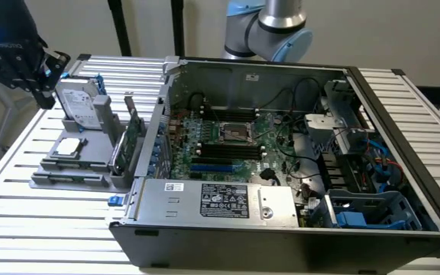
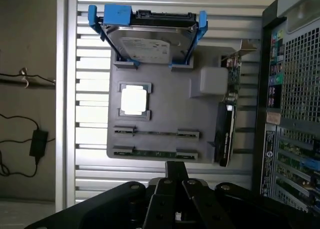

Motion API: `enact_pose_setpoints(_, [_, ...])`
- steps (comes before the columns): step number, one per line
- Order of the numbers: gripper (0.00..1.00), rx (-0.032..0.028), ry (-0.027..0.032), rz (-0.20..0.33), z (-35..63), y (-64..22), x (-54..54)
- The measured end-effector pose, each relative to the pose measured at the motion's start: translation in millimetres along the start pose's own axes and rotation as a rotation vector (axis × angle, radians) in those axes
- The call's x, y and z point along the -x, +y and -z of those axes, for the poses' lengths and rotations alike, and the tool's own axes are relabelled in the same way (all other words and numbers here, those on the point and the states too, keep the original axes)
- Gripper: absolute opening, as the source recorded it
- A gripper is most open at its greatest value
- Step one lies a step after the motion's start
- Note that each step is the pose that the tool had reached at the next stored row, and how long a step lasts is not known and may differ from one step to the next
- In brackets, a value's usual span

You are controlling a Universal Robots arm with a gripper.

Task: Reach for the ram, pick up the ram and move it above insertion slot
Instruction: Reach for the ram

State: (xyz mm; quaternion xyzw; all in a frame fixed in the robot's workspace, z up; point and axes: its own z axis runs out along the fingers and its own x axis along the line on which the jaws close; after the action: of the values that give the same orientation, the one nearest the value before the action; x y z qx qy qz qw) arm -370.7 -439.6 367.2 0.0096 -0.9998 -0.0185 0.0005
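Viewing the station through the wrist camera, we find the gripper (image 2: 176,171) with its jaws clenched together and grasping nothing. The ram (image 2: 155,153) sits on edge in the gray holder (image 2: 165,106), in the row closest to the jaws, and the jaws stand apart from the stick. A second, similar row lies just beyond it; it carries a ram stick too. Farther from the jaws we note a square processor chip (image 2: 134,100). Beyond that, a hard drive (image 2: 150,39) in a blue caddy stands at the holder's far end. An expansion card (image 2: 226,124) stands upright along the holder edge that faces the computer case (image 1: 281,229). In the exterior view, the case lies open on the slatted table (image 1: 21,229), well apart from the jaws, with the motherboard (image 1: 235,143) exposed inside.
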Motion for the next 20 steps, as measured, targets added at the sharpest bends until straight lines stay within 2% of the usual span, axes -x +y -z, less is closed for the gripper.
enact_pose_setpoints(5, [0.11,-0.0041,-0.0001,0.0,-5.8,-9.5,-0.2])
enact_pose_setpoints(8, [0.11,-0.0082,0.0003,0.0,-6.8,-10.6,-0.3])
enact_pose_setpoints(13, [0.11,-0.0082,0.0003,0.005,-8.1,-12.3,-0.6])
enact_pose_setpoints(20, [0.11,-0.0082,0.0043,0.125,-8.6,-12.4,-0.7])
